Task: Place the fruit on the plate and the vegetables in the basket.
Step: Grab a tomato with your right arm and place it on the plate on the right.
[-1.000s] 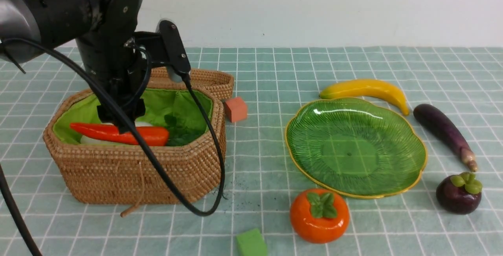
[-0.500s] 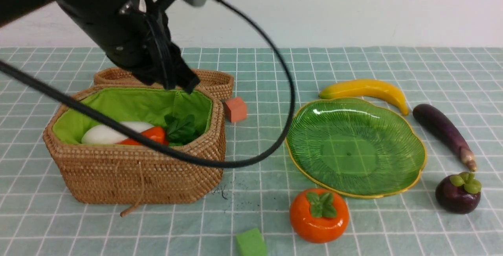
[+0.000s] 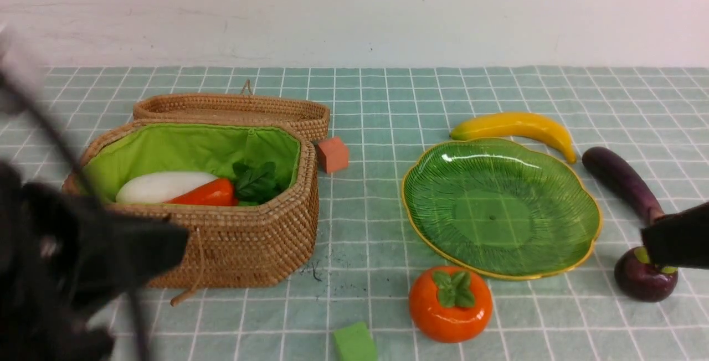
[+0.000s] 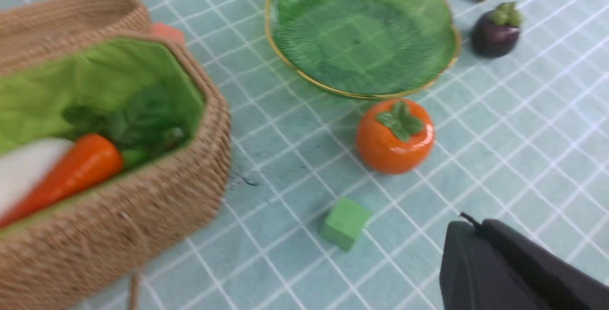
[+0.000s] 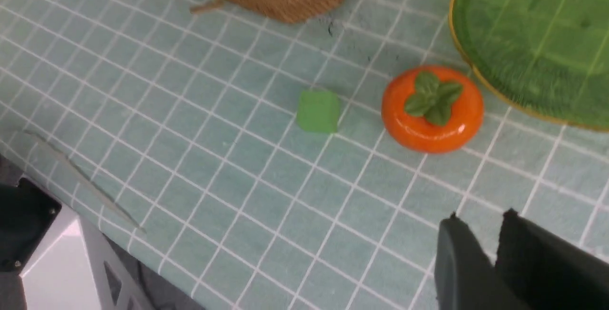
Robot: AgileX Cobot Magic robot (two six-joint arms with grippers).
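Observation:
The wicker basket (image 3: 221,250) holds a white radish (image 3: 163,186) and an orange carrot (image 3: 205,195) with green leaves. The green plate (image 3: 501,206) is bare. The banana (image 3: 515,124) lies just behind it, the eggplant (image 3: 620,181) to its right and the persimmon (image 3: 450,304) in front. My left gripper (image 4: 468,227) is shut on nothing, blurred at the near left, in front of the basket. My right gripper (image 5: 480,217) stands slightly open and empty, and from the right edge it (image 3: 645,239) covers the top of the mangosteen (image 3: 642,280).
The shallow wicker lid (image 3: 232,109) sits behind the basket, with a red block (image 3: 332,154) beside it. A green block (image 3: 353,343) lies near the front edge, left of the persimmon. The table's near edge (image 5: 85,186) shows in the right wrist view.
My left gripper let go of the carrot in the basket, shut, and the arm swung up and back to the near left. My right gripper came in at the right edge above the mangosteen.

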